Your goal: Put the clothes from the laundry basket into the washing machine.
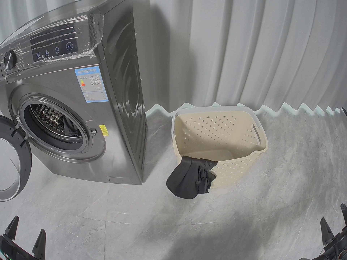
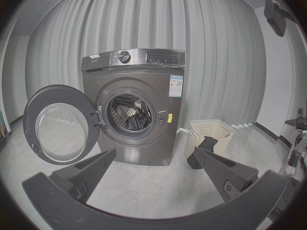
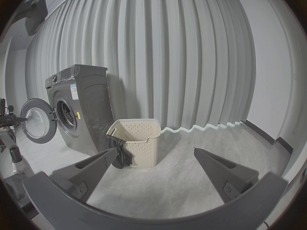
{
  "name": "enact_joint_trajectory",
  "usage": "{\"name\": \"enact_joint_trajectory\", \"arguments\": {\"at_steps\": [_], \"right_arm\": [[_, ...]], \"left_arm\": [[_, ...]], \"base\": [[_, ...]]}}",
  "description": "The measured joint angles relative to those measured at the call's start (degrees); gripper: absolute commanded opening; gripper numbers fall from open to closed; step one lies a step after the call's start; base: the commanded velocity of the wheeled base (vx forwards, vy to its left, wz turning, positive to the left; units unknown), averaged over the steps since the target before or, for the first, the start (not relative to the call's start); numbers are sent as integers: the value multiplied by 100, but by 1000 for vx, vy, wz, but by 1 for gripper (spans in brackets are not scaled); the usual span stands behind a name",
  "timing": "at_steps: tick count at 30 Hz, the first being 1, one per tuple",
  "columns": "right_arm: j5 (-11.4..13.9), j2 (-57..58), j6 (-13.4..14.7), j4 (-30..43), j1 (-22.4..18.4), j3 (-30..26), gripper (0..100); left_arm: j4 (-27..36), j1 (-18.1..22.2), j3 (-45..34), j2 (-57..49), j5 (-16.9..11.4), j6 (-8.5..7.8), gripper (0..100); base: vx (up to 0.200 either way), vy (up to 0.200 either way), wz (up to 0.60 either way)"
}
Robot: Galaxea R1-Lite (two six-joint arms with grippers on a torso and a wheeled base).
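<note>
A cream laundry basket stands on the floor to the right of the grey washing machine. One dark garment hangs over the basket's front rim, down to the floor. The machine's round door is swung open, and dark clothes lie inside the drum. My left gripper sits low at the near left, open and holding nothing. At the near right my right gripper is also open with nothing between its fingers. Both are well short of the basket and the garment.
Pleated white curtains hang behind the machine and basket. Bare grey floor lies between the grippers and the basket. The open door juts out toward the left arm's side.
</note>
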State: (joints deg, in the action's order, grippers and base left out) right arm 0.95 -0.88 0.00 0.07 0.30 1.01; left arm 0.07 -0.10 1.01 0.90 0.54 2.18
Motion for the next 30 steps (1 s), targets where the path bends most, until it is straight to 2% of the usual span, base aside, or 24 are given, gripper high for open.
{"name": "enact_joint_trajectory", "arguments": {"at_steps": [5, 9, 11, 15, 18, 21, 26, 30], "right_arm": [[-9, 0, -18, -204, 2, 260, 100], [118, -44, -24, 160, 24, 756, 100], [304, -166, -29, 438, 57, 905, 100], [840, -628, -78, 638, 132, 1133, 100], [1295, -1122, -211, 622, 178, 1279, 100], [1599, -1740, -401, 529, 208, 1403, 100], [1855, -2905, -541, 112, 355, 1536, 100], [1927, -3744, -317, -491, 547, 1588, 100]], "left_arm": [[0, -1, 0, 0, 9, -2, 100], [0, -1, 0, 2, 9, -5, 100], [-2, -1, 0, 2, 11, -7, 100], [-2, -1, 0, 2, 12, -9, 100], [-2, -1, 0, 2, 12, -7, 100], [-5, -1, 0, 2, 11, -7, 100], [-5, -1, 0, 2, 4, -7, 100], [-5, -1, 0, 2, 1, -5, 100]], "base": [[0, 0, 0], [0, 0, 0], [0, 0, 0], [0, 0, 0], [0, 0, 0], [0, 0, 0], [0, 0, 0], [0, 0, 0]]}}
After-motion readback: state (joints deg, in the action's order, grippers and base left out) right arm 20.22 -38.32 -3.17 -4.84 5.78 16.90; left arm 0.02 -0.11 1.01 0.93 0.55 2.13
